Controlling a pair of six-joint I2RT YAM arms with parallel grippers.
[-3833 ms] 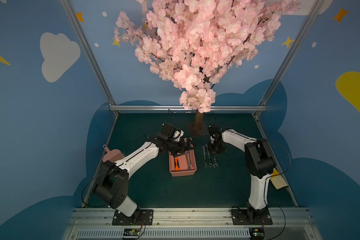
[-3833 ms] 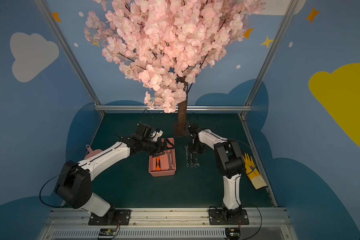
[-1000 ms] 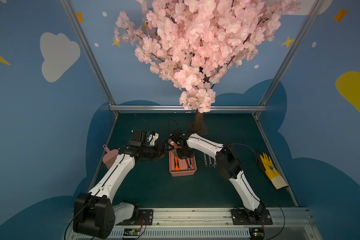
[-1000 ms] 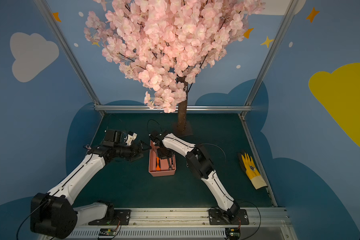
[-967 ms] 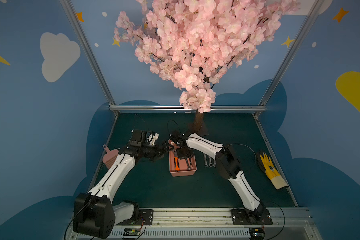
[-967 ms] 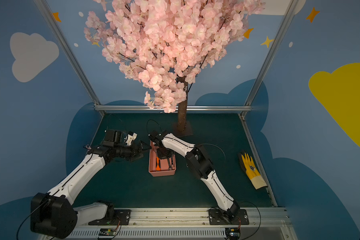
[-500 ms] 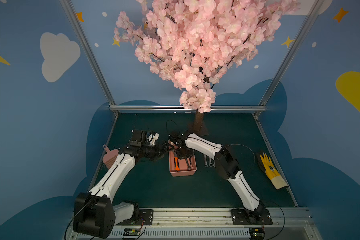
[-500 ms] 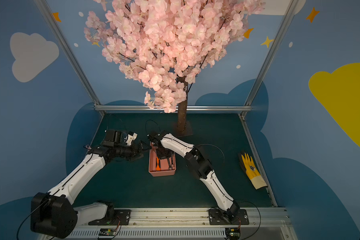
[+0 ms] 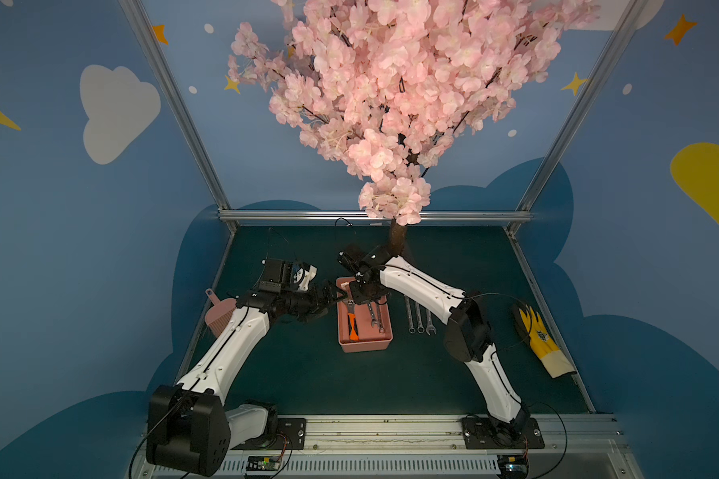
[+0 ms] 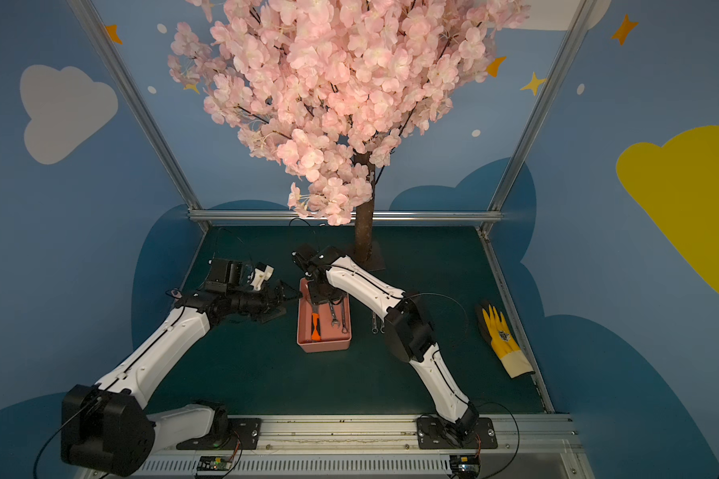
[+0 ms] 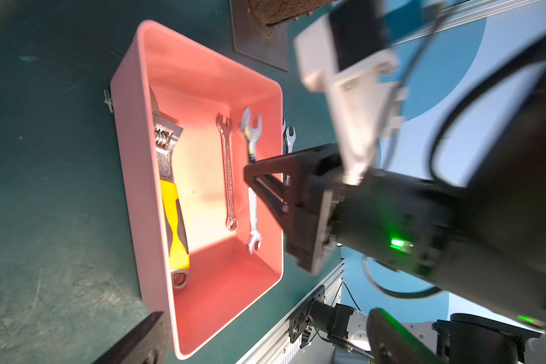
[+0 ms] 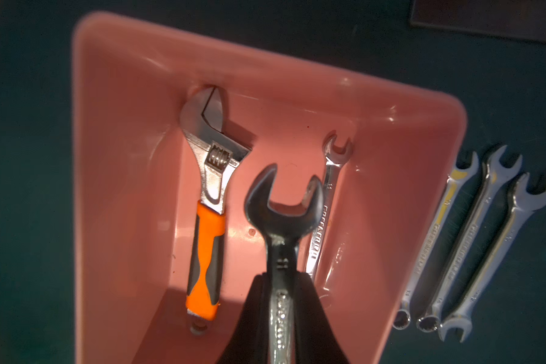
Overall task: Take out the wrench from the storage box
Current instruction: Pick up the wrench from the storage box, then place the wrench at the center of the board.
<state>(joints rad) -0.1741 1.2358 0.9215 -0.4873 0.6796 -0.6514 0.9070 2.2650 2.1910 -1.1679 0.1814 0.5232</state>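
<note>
Fingers of the right gripper pinch a silver wrench tight. It tilts inside the storage box, mid-tabletop, beside an orange wrench and a small wrench. 3 more wrenches lie just outside its right wall. Left gripper fingers stand wide apart near its left wall.

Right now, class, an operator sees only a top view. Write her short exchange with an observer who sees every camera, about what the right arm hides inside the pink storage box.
Operator: Is anything gripped in there? I cannot see.
Observer: Yes. The right wrist view shows the right hand shut on a silver wrench, gripped by its shank, open end forward.
Operator: What does that hand cover?
Observer: The head of the orange-handled adjustable wrench, jaws pointing at the end wall of the storage box.
</note>
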